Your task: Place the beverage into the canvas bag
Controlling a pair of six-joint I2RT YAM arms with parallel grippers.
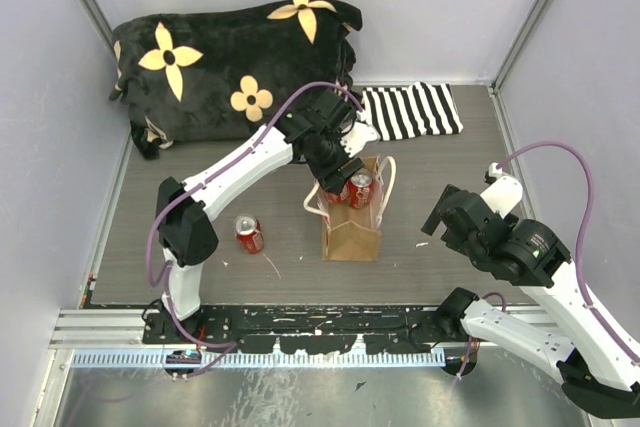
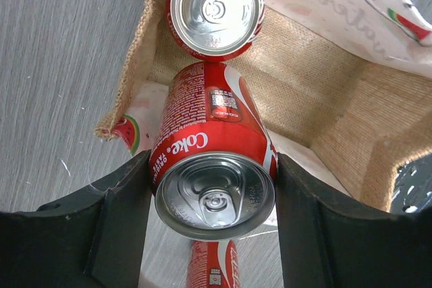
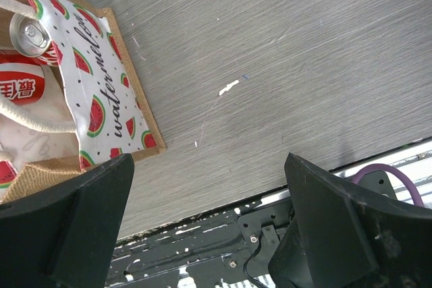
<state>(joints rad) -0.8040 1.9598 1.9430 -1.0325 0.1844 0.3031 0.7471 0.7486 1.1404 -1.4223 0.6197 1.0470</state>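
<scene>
The tan canvas bag [image 1: 351, 237] stands upright mid-table with cream loop handles and a watermelon-print lining [image 3: 101, 99]. One red Coke can [image 2: 216, 8] stands inside it [image 1: 361, 189]. My left gripper [image 1: 335, 179] is shut on a second Coke can [image 2: 202, 126] and holds it at the bag's open mouth, the can's far end pointing into the bag. Its dark fingers [image 2: 121, 214] press both sides of the can. A third Coke can [image 1: 248, 234] stands on the table left of the bag. My right gripper [image 1: 438, 222] is open and empty, right of the bag [image 3: 209, 220].
A black cushion with cream flowers [image 1: 230, 57] lies at the back left and a black-and-white striped cloth [image 1: 410, 110] behind the bag. Grey walls close three sides. The black base rail [image 1: 330, 327] runs along the near edge.
</scene>
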